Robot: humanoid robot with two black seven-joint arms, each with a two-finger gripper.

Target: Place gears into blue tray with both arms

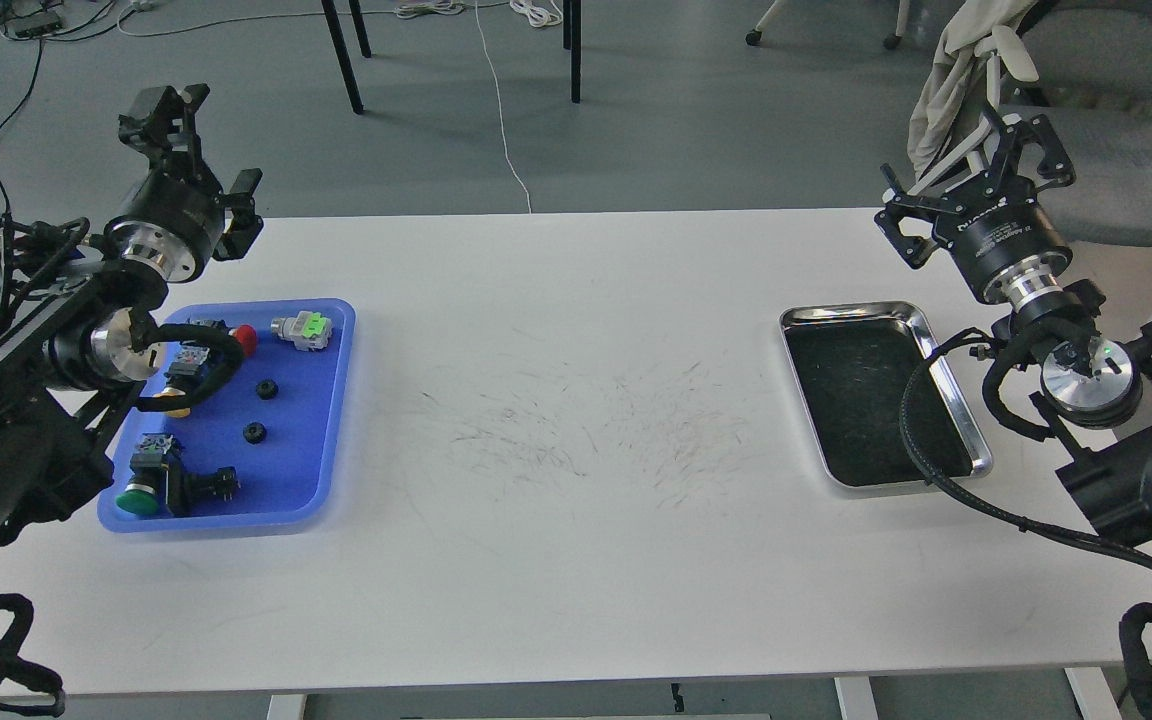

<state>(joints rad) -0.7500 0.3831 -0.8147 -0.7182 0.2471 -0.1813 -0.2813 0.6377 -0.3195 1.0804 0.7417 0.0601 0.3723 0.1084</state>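
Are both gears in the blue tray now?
Yes. Both gears lie on the blue tray floor, apart, neither gripper near them.

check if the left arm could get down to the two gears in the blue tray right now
Probably yes. The left gripper is raised beyond the blue tray, and both gears lie in open tray floor, nothing covering them; only the switches sit nearby.

Two tiny black toothed gears [267, 389] [254, 433] lie in the rectangular blue plastic tray [321, 470] at nine o'clock on the white tabletop [576, 560]. Both black hands, left [194, 140] and right [976, 170], spread-fingered, carry nothing.
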